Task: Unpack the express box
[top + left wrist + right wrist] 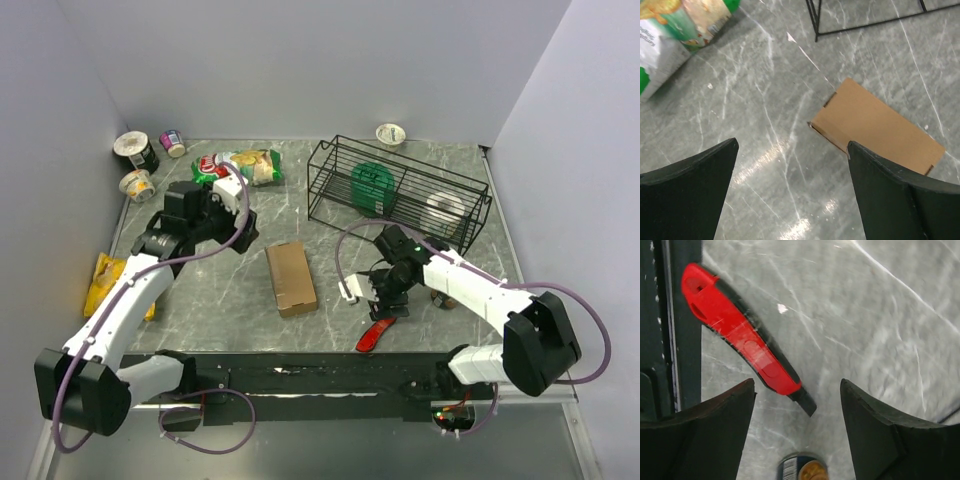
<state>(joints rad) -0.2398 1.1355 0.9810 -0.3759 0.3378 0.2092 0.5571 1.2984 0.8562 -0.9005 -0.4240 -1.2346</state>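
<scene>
Seen from above, the cardboard box (291, 278) lies flat and shut in the middle of the grey table (330, 235). My left gripper (241, 226) hangs at its 10 o'clock, near it but not touching. My right gripper (384, 300) hangs well off at its 3 o'clock. A red knife (375, 335) lies on the table at the box's 4 o'clock, just below the right gripper. The wire basket (400, 190) stands at the box's 1 o'clock and a chip bag (240, 165) at its 11 o'clock.

From my left wrist, the two fingers (690, 200) stand wide apart with nothing between them. The box fills the 3 o'clock side of the picture, one corner reaching behind the right-hand finger. Its top is one smooth brown face, with no flap lifted. The chip bag sits at 10 o'clock.

From my right wrist, this tool is also spread open and empty. The red knife runs from 10 o'clock down toward the gap between the fingers (705, 435). It rests on the table and nothing grips it. The top of a can (802, 467) peeks in at 6 o'clock.

In my judgement the unpacking has hardly begun. The box is closed, the knife is not picked up, and nothing has come out. Everything is left to do: take the knife, open the flaps and empty the box.
</scene>
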